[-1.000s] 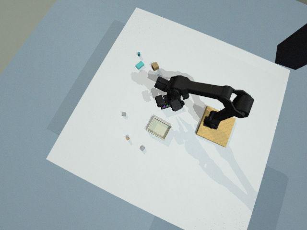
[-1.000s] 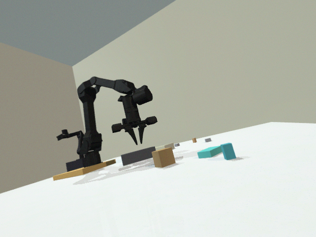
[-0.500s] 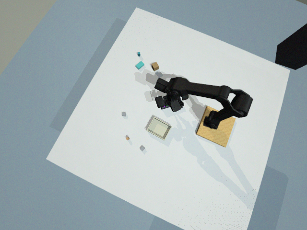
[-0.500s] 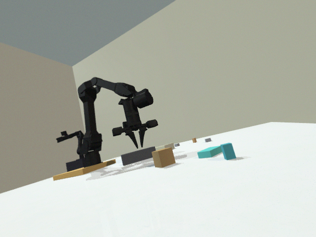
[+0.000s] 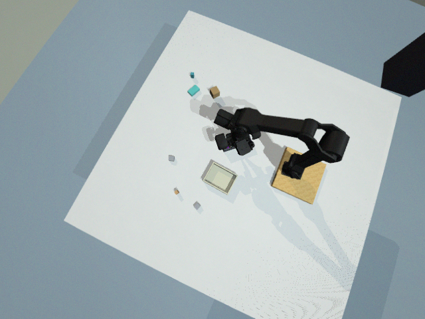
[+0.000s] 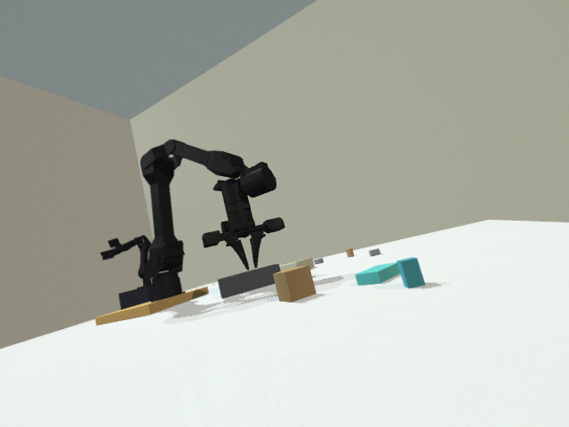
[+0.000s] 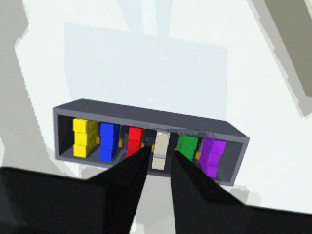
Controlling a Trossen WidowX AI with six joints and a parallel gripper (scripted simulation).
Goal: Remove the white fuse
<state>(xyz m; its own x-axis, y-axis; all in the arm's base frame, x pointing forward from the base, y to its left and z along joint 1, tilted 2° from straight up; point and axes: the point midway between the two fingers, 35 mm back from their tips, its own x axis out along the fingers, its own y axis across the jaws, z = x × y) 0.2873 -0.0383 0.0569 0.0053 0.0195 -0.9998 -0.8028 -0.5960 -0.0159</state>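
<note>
Matte black six-joint arm (image 5: pixel 285 124) (image 6: pixel 161 211), smooth angular link housings, cylindrical black wrist housing (image 6: pixel 260 179), black hand (image 5: pixel 235 143) (image 6: pixel 252 268) (image 7: pixel 161 154) with two tapering pointed fingers, blocky rounded side pieces, surface markings not discernible.
</note>
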